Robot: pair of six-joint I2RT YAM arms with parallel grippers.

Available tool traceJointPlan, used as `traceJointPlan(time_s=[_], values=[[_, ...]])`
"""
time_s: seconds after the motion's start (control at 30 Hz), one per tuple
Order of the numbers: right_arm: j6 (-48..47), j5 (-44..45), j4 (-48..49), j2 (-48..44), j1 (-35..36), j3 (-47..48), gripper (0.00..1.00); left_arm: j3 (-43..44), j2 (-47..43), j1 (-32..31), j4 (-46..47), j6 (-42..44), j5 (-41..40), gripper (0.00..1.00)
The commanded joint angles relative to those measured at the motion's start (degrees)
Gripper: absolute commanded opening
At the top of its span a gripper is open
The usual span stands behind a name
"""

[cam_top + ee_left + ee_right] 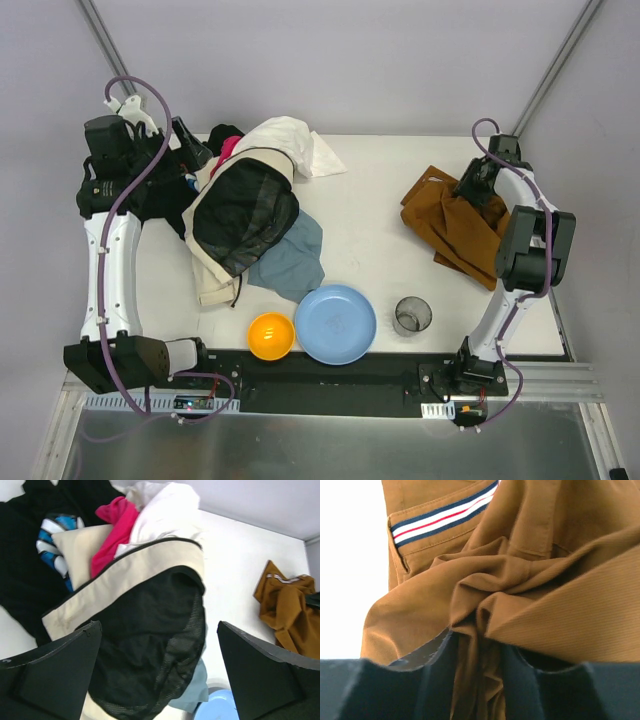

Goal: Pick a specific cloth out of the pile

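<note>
Overhead view of a white desk (380, 200) with 2 robot arms bolted at its near edge. The left arm (112, 270) rises from its base at the near left corner and stretches away along the left side. Its wrist bends inward at the far left, just beside the pile (245, 215), a heap of black, cream, white, pink and blue-grey garments. The left jaws are wide open: in the wrist view the 2 dark fingers (55, 665) stand far apart above black mesh and cream fabric.

The right arm (530, 245) rises from its base at the near right and folds at a high elbow by the right edge. From there it angles down and inward onto the cloth (455, 225), a rust-brown piece lying crumpled at the far right of the desk, well apart from the pile. The right jaws are set narrowly apart, with a bunched fold of the cloth between the fingers (427, 680); whether they pinch it cannot be told. A navy, white and red striped band shows on the cloth.

Near the front edge sit an orange bowl (271, 336), a blue plate (336, 324) and a dark mesh cup (412, 315).
</note>
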Motion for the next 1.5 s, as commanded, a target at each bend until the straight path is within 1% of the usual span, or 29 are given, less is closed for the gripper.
traceJointPlan(time_s=[0.0, 0.07, 0.13, 0.23, 0.33, 0.37, 0.4, 0.6, 0.8, 0.9, 1.07, 1.23, 1.33, 1.47], values=[[-2.26, 1.3, -7.43, -3.16, 1.02, 1.44, 0.49, -1.8, -2.28, -0.35, 5.67, -2.42, 8.95, 0.99], [-3.05, 1.73, -9.02, -5.88, 1.54, 3.1, 0.63, -2.24, -2.2, -0.35, 6.37, -2.51, 11.15, 0.99], [-3.84, 2.87, -10.25, -8.34, 2.25, 4.07, 0.73, -3.12, -2.37, -0.35, 7.16, -2.6, 12.38, 0.99], [-4.72, 4.11, -11.48, -12.74, 3.22, 3.99, 0.87, -5.22, -2.99, -0.35, 8.48, -2.51, 14.84, 0.99], [-4.9, 4.46, -11.66, -16.96, 4.01, 3.12, 0.99, -7.16, -3.6, -0.44, 9.8, -2.6, 17.22, 0.99], [-4.9, 4.46, -11.66, -18.62, 4.27, 2.68, 1.0, -7.95, -3.95, -0.35, 10.24, -2.86, 17.31, 0.99], [-4.98, 4.63, -11.57, -20.12, 4.71, 2.06, 0.96, -8.74, -4.13, -0.35, 10.59, -3.21, 17.4, 0.99], [-5.6, 5.25, -11.05, -27.42, 7.69, -0.84, 0.96, -12.78, -5.01, -0.44, 11.12, -3.22, 17.93, 0.99], [-4.99, 4.99, -8.59, -33.83, 11.21, -7.86, 0.96, -17.62, -7.12, -0.44, 11.12, -2.34, 16.18, 0.99], [-4.81, 5.42, -7.18, -37.26, 12.97, -12.08, 0.96, -20.25, -8.52, -0.44, 10.51, -1.11, 13.63, 0.99], [-4.46, 5.52, -5.69, -43.76, 14.38, -19.29, 0.96, -22.46, -10.54, -0.88, 6.65, 1.88, 8.19, 0.99], [-4.19, 5.34, -5.33, -50.97, 14.82, -25.62, 0.96, -24.65, -14.23, -3.77, 2.7, 4.69, 0.63, 0.99], [-3.85, 5.08, -5.33, -55.63, 14.73, -29.39, 0.96, -26.23, -16.87, -6.58, 1.28, 5.57, -3.85, 0.99], [-3.32, 5.51, -5.51, -62.65, 14.82, -34.67, 0.96, -29.04, -20.29, -8.61, 0.49, 5.31, -5.71, 0.99]])
